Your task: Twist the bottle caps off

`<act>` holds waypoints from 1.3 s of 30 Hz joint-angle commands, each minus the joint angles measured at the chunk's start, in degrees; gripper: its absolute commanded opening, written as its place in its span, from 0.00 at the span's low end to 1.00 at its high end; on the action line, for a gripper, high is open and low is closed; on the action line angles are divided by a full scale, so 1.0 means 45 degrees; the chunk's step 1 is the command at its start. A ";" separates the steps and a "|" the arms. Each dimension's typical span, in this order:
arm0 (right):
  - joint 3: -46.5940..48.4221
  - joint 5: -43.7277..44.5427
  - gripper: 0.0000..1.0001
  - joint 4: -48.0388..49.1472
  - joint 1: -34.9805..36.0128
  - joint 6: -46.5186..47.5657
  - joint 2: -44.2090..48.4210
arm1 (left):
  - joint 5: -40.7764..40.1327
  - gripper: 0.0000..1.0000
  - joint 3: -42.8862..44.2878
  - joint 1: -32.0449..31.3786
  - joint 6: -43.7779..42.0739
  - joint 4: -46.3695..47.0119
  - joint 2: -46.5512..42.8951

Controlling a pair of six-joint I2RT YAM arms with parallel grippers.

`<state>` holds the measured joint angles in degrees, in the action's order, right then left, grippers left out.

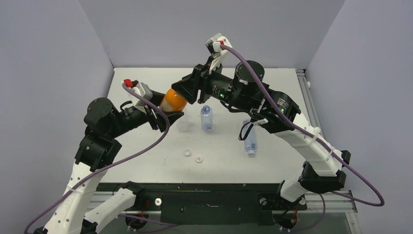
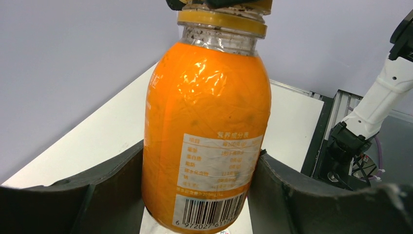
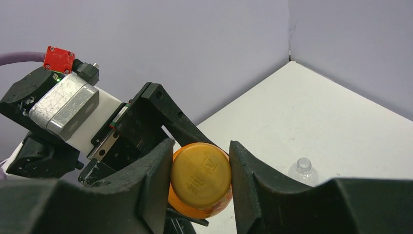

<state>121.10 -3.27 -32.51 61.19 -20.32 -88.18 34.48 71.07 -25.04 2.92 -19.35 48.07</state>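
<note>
Top external view: my left gripper [image 1: 165,113] is clamped on the body of the squat orange plastic bottle [image 1: 173,100]. The bottle is held tilted above the white table [image 1: 146,156], with its cap end turned towards my right gripper [image 1: 188,91].

Left wrist view: both dark fingers [image 2: 112,180] press against the sides of the orange bottle low on its body, at the height of the printed label and barcode. The golden-brown round screw cap [image 2: 221,18] sits on the neck at the upper edge of the picture.

Right wrist view: the flat top of the golden-brown cap faces the camera. My right fingers [image 3: 156,180] are closed against its rim, one on each side. The left gripper's black body and its silver block lie just behind the bottle.

Elsewhere on the table, seen from the top camera:
- A small clear plastic bottle with a blue label [image 1: 206,118] stands upright near the middle, just beside the held bottle.
- A second clear blue-labelled bottle [image 1: 251,140] lies to the right, partly behind my right arm. It lies on its side.
- Two tiny white round plastic caps [image 1: 187,153] lie loose just beside each other, nearer my bases and apart from every bottle.
</note>
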 commanded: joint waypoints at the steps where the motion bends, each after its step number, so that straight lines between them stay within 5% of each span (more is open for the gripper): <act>1: 0.0626 -0.0066 0.13 -0.0044 -0.0114 -0.0120 0.0009 | -0.0245 0.00 0.0148 0.0017 -0.0213 0.0210 -0.0235; 4: 0.0551 -0.0592 0.00 0.0009 -0.0363 0.0036 0.0253 | -0.0037 0.00 0.0159 0.0017 0.0014 0.0294 -0.0234; 8: -0.0157 -0.3667 0.00 0.0950 -0.1073 0.0534 0.1155 | 0.1372 0.00 0.0167 0.0017 0.1096 0.0929 -0.0296; 14: -0.1142 -0.8069 0.00 0.2173 -0.1453 0.1028 0.2155 | 0.5755 0.00 0.0040 0.0017 0.5118 0.2957 -0.0092; 22: -0.1480 -1.0309 0.00 0.2850 -0.1963 0.0609 0.2089 | 0.6406 0.00 0.0273 0.0017 0.5760 0.3074 0.0074; 27: -0.1516 -0.9656 0.00 0.2754 -0.2684 0.0534 0.2566 | 0.6271 0.00 0.0137 0.0049 0.4942 0.2637 -0.0019; 31: -0.2657 -0.6993 0.00 0.1958 -0.3815 0.0800 0.3738 | 0.5521 0.00 0.0050 0.0169 0.4033 0.2340 -0.0148; 39: -1.1608 -0.1183 0.00 0.1484 -0.4246 0.0439 0.6725 | 0.2894 0.00 -0.0173 0.0268 0.2473 0.2103 -0.0408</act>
<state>86.00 -23.33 -25.26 42.33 -16.29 -60.45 55.22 70.11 -24.21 18.81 -10.13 47.05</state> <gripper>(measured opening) 0.387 0.591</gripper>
